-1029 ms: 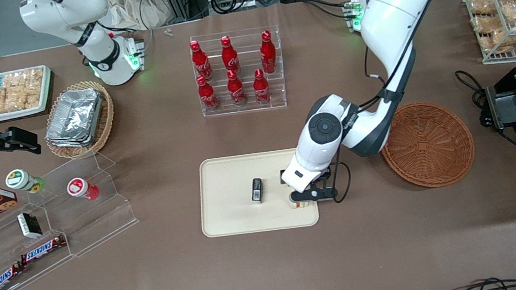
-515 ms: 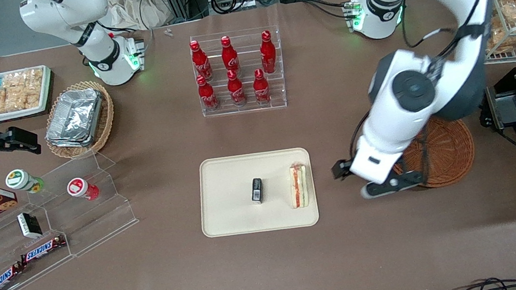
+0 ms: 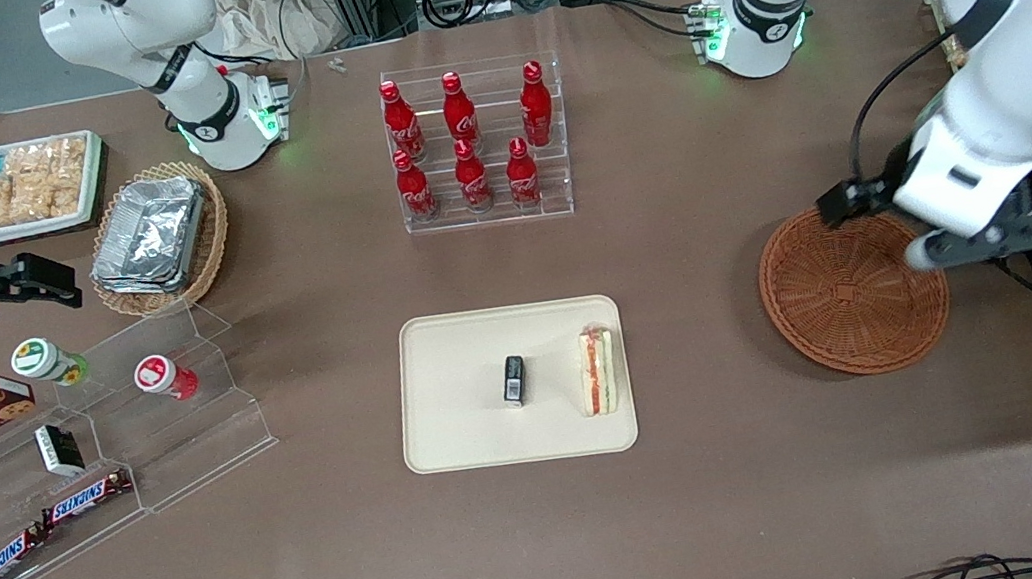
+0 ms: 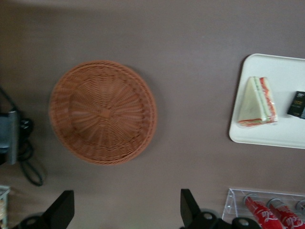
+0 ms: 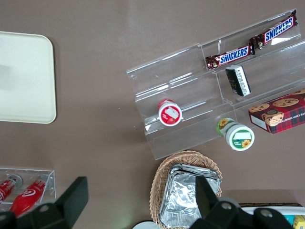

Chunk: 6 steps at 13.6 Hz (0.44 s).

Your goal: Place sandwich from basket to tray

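The sandwich (image 3: pixel 599 372) lies on the tray (image 3: pixel 466 438), close to the rim at the working arm's end, beside a small black packet (image 3: pixel 513 379). Bare tabletop separates the tray from the basket (image 3: pixel 852 288). The gripper (image 3: pixel 978 235) hovers above the basket's edge, well apart from the sandwich, fingers (image 4: pixel 188 206) spread wide, holding nothing.

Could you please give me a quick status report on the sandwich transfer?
End effector open, above basket rim, holding nothing. Sandwich on tray, beside small black packet. Basket empty. Nothing obstructing.
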Motion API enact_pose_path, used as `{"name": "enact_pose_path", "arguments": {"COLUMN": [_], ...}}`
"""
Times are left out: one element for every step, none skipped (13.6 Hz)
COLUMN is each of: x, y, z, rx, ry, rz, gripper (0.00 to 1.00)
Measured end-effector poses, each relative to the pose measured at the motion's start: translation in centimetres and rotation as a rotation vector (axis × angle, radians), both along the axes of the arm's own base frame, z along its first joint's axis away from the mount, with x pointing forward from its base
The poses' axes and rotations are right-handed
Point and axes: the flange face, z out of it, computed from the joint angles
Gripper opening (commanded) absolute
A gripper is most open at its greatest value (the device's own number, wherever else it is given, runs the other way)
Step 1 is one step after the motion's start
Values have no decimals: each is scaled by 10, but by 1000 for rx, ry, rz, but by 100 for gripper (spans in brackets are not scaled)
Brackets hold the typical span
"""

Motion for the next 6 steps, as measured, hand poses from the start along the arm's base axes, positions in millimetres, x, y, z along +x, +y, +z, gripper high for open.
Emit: {"name": "enact_pose_path", "arguments": {"x": [-9,-18,-26,-33,-37,-40], "y": [15,28,41,52,59,62], "z": [14,26,38,47,52,54], "rx": [10,17,21,22,21,21], "ry": [3,2,-1,-4,-3,2], "rz": [16,27,29,31,33,34], "gripper": [100,100,100,100,100,100]}}
